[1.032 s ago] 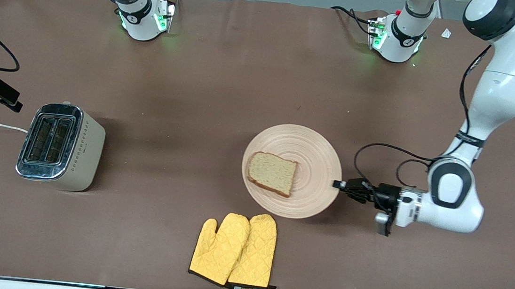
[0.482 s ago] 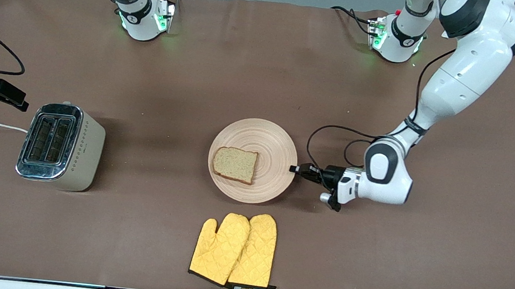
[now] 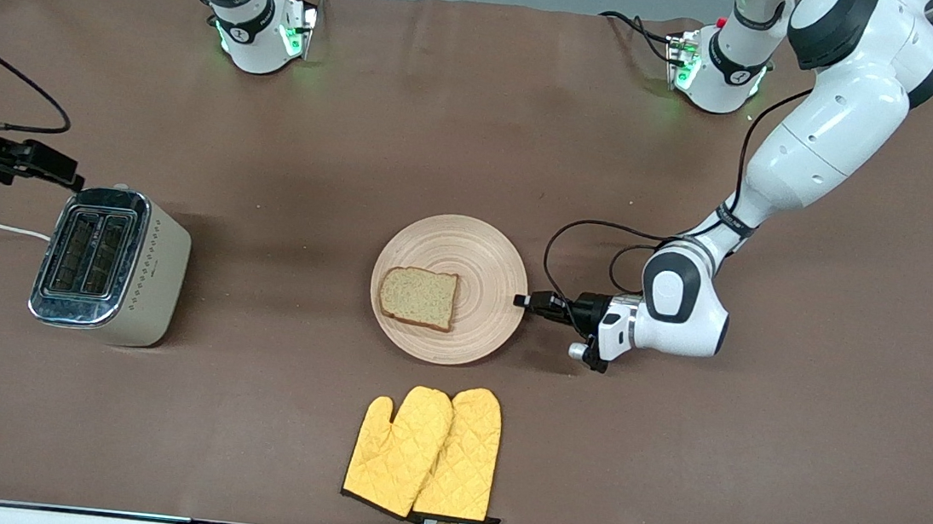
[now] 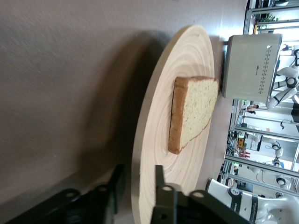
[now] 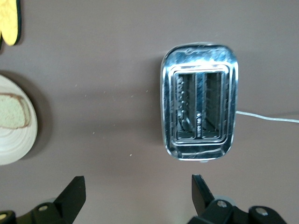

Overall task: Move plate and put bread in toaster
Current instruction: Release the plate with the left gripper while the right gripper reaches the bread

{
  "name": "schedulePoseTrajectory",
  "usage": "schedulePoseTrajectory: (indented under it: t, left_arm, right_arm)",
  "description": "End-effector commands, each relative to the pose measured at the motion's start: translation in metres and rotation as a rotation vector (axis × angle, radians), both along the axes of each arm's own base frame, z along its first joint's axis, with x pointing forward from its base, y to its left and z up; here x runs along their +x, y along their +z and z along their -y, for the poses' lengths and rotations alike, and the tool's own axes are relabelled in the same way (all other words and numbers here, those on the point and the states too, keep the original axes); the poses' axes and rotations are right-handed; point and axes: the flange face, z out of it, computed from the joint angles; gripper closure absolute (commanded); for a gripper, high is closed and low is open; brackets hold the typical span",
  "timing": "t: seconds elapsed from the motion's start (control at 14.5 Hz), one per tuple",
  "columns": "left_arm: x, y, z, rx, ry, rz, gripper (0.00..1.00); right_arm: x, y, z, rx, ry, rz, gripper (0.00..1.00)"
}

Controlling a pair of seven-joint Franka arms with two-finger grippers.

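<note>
Two jaws of left gripper [image 4: 135, 191] loosely straddle plate [image 4: 159, 140] rim: back straight off. Right gripper [image 5: 135, 196] open over toaster [image 5: 200, 108].

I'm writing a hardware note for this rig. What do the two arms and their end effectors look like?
Both arms have glossy white shells with black joint bands, green-lit bases and loose black cables. The left end effector and right end effector have black fingers.

Even, bright overhead light falls on the brown bench [image 3: 479, 126], leaving only soft, short shadows beside the toaster [image 3: 111, 266] and under the plate [image 3: 480, 250]. The toaster's chrome top mirrors the room with mild glare. The left wrist view is sharp on the bread [image 4: 191, 112], with the near black fingers [image 4: 161, 200] soft and dark.
</note>
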Motion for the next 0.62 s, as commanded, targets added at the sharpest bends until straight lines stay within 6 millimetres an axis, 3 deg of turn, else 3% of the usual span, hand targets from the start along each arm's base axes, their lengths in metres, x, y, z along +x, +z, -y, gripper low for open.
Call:
schedulePoseTrajectory:
  t: [0.0,0.14,0.34,0.55]
  left_arm:
    - [0.025,0.026,-0.039,0.010,0.098,0.002,0.00]
    - [0.051,0.047,-0.069,0.033,0.163,0.003,0.00]
    - [0.093,0.108,-0.120,0.146,0.252,0.014,0.00]
    - [0.116,0.170,-0.137,0.295,0.324,0.029,0.00]
  right_arm:
    - [0.000,0.001,-0.012,0.014,0.020,0.002,0.00]
    - [0.003,-0.012,-0.047,0.035,0.057,0.014,0.00]
    - [0.000,-0.024,-0.121,0.039,0.059,0.031,0.00]
    - [0.009,-0.081,-0.199,0.038,0.050,0.051,0.00]
